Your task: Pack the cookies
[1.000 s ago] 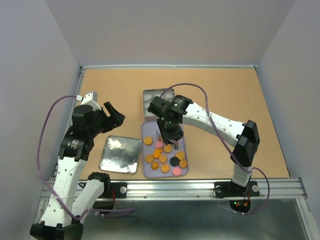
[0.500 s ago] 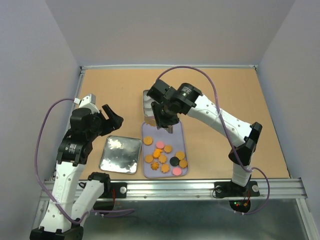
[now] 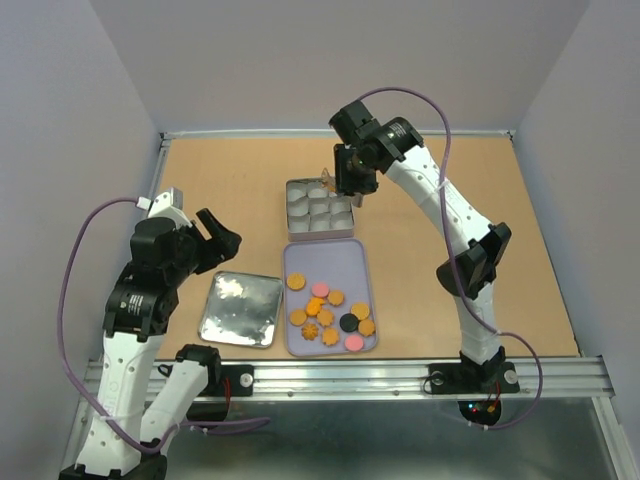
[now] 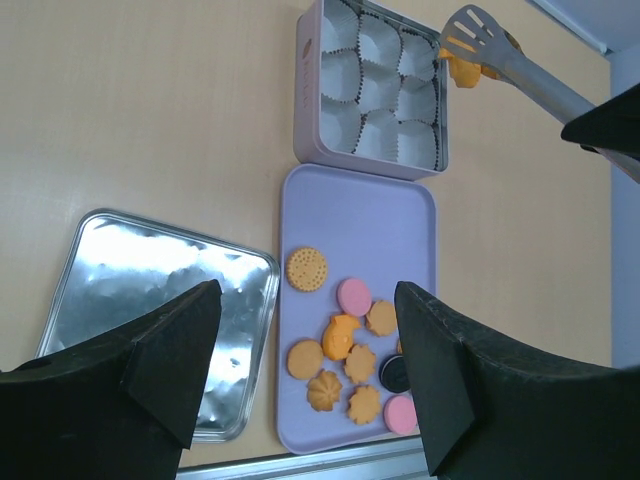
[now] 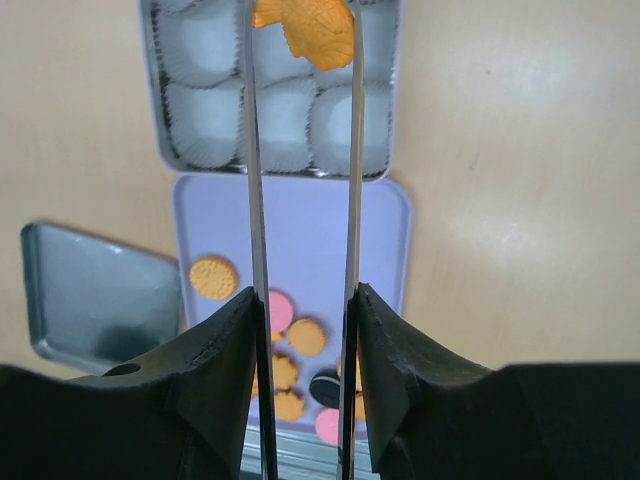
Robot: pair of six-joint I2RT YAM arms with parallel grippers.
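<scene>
One orange fish-shaped cookie (image 5: 305, 28) is pinched at the tip of the metal tongs (image 4: 520, 70). The right hand (image 3: 348, 178) is closed around those tongs, squeezing their two arms between its fingers. The cookie hangs in the air at the far end of the lavender rectangular tin (image 4: 300, 100), which is lined with nine white paper cups (image 4: 375, 90). Whether it sits squarely over a cup cannot be told.

About a dozen other cookies (image 3: 330, 312), mostly orange-brown with two pink and one black, lie on the flat lavender tray (image 4: 370, 215), which touches the tin's near side. A shiny silver lid (image 3: 240, 310) lies on the wooden surface (image 3: 460, 220) just left of the tray. The left hand (image 3: 222, 232) hovers above that lid, fingers spread wide and holding nothing.
</scene>
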